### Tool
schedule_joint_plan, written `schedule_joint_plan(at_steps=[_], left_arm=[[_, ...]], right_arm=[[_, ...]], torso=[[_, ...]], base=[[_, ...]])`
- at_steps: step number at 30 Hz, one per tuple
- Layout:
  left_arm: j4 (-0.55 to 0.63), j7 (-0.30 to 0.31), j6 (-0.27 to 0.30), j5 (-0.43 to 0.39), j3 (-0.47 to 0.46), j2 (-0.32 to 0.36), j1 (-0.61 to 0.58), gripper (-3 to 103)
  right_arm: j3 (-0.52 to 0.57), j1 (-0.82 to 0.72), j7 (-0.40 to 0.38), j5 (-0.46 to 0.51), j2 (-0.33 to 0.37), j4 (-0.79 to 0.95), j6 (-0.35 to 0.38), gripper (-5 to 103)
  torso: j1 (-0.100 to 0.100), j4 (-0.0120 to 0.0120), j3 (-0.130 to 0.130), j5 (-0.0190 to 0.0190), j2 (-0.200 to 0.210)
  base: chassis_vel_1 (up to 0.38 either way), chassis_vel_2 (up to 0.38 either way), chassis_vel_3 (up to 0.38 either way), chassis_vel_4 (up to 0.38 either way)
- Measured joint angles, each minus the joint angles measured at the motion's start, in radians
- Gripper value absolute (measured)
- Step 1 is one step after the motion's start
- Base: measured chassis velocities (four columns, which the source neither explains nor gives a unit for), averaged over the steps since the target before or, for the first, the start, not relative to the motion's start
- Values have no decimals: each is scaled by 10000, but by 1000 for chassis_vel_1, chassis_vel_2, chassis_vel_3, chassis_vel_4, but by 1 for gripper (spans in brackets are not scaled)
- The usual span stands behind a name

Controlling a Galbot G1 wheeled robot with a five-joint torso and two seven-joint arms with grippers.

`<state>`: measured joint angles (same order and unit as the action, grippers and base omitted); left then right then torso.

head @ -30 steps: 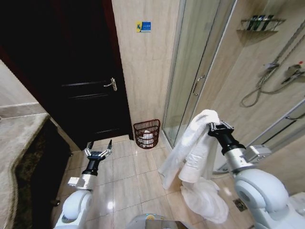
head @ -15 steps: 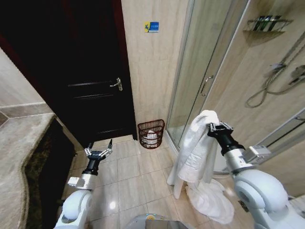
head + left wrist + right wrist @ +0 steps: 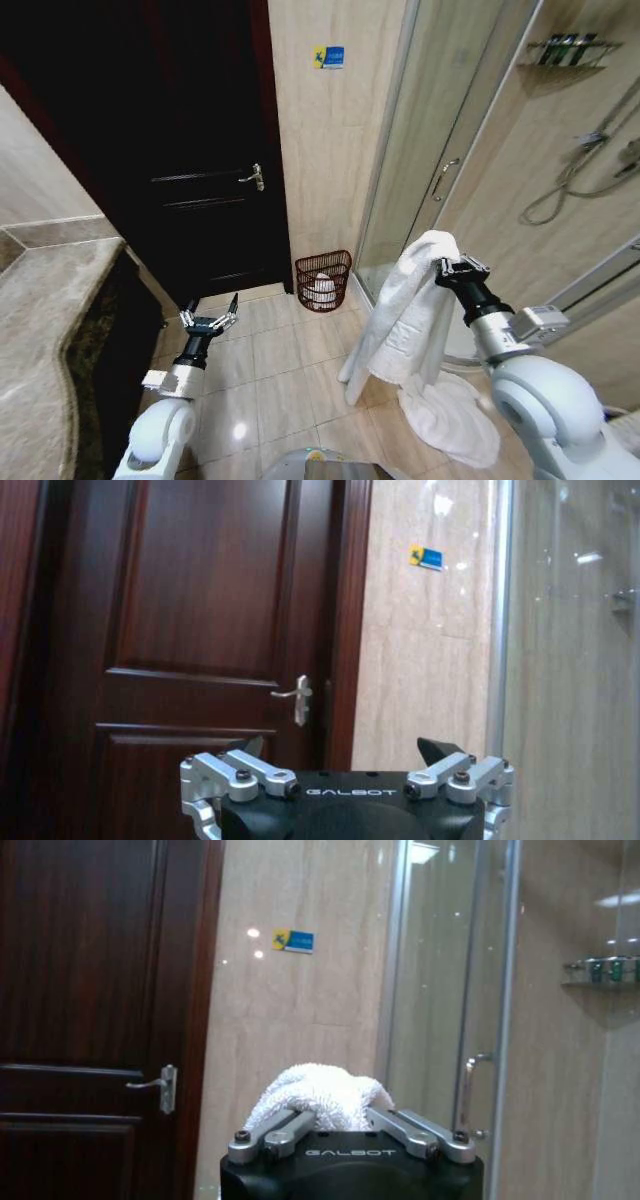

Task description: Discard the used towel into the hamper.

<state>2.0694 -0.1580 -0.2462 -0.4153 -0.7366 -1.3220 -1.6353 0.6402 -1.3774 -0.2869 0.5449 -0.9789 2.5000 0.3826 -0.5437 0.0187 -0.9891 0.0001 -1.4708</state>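
Ahead and left of the right gripper (image 3: 452, 266), fingers clamped on the hanging towel (image 3: 405, 320), stands the hamper (image 3: 323, 280), well apart; left gripper (image 3: 209, 318) idles, fingers apart.

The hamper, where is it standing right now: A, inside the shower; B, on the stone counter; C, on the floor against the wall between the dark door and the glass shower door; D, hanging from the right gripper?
C: the hamper sits on the floor tiles at the foot of the wall between the dark door and the shower door.

Camera view shifted; towel (image 3: 410, 310) hem swung inward.
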Motion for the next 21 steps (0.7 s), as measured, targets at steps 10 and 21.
schedule_joint_plan(at_steps=[10,21], left_arm=[[-215,200,-418,47,16,22,161,100],[-223,200,-432,35,18,21,150,100]], right_arm=[[-81,-134,81,131,-180,1,-180,4],[-81,-105,299,-94,-257,1,-231,4]], torso=[[-1,0,0,1,0],[2,-1,0,-2,-3]], base=[[56,58,-9,-8],[0,0,0,0]])
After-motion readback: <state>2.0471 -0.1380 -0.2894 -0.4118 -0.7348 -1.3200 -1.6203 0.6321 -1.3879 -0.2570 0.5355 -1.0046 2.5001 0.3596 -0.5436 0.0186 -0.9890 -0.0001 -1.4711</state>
